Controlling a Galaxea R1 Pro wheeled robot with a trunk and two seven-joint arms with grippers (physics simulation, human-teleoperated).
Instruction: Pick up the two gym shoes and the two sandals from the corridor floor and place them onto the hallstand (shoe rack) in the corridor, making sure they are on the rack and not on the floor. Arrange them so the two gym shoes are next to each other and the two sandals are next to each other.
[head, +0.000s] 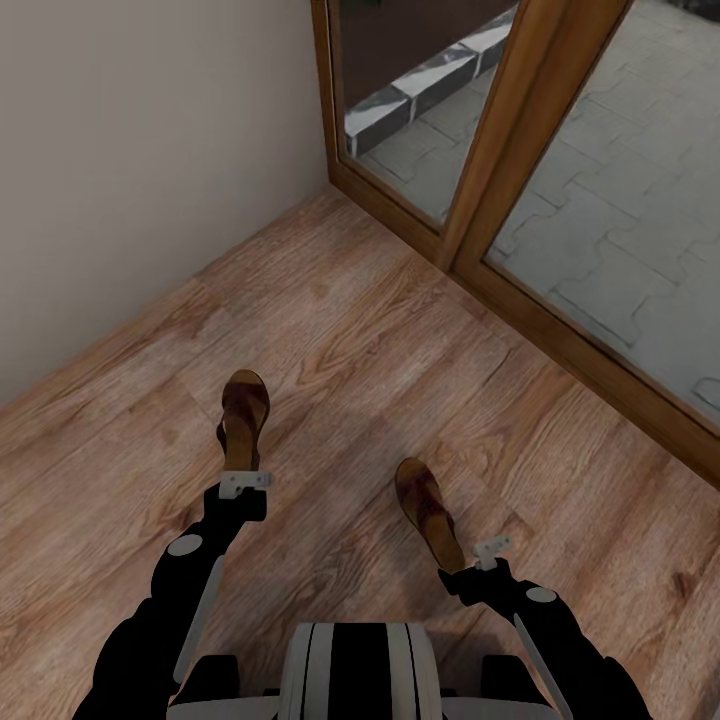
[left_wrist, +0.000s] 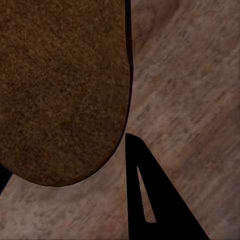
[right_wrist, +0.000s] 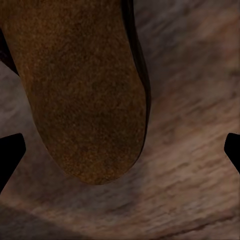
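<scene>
Two dark brown sandals with tan insoles have their toes pointing away from me; the right one lies on the wood-plank corridor floor (head: 350, 330), the left one is held up in my left gripper. My left arm's wrist (head: 243, 484) hangs over the heel of the left sandal (head: 243, 410). In the left wrist view my left gripper (left_wrist: 65, 150) has drawn in around that heel (left_wrist: 60, 75), one black finger (left_wrist: 150, 200) touching its edge. My right arm's wrist (head: 490, 550) is over the heel of the right sandal (head: 425, 505). My right gripper (right_wrist: 120, 150) stands wide open around this heel (right_wrist: 85, 90), its fingertips (right_wrist: 10, 155) apart from it. The gym shoes and hallstand are out of view.
A beige wall (head: 130, 150) runs along the left. A wooden-framed glass door (head: 500, 150) closes the corridor at the back right, with grey paving behind the glass. My trunk (head: 360, 670) sits at the near edge. Bare floor lies between and beyond the sandals.
</scene>
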